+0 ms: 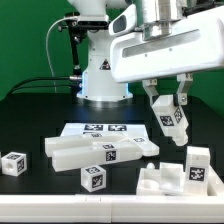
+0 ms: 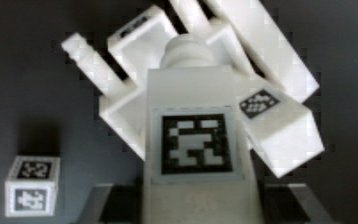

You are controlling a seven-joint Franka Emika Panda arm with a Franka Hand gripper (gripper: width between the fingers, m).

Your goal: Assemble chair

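I've got the gripper pinching one tagged bar up in the air above the notched panel, one other bar stands upright in the panel & cubes look loose on the table, so assy's barely begun, nrly all joints left.

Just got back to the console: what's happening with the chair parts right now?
The gripper is closed on a white blocky plastic bar bearing a square tag, held clear of the black table over the white notched plastic panel. Another white tagged bar stands upright in the panel, and the cubes lie loose on the table.
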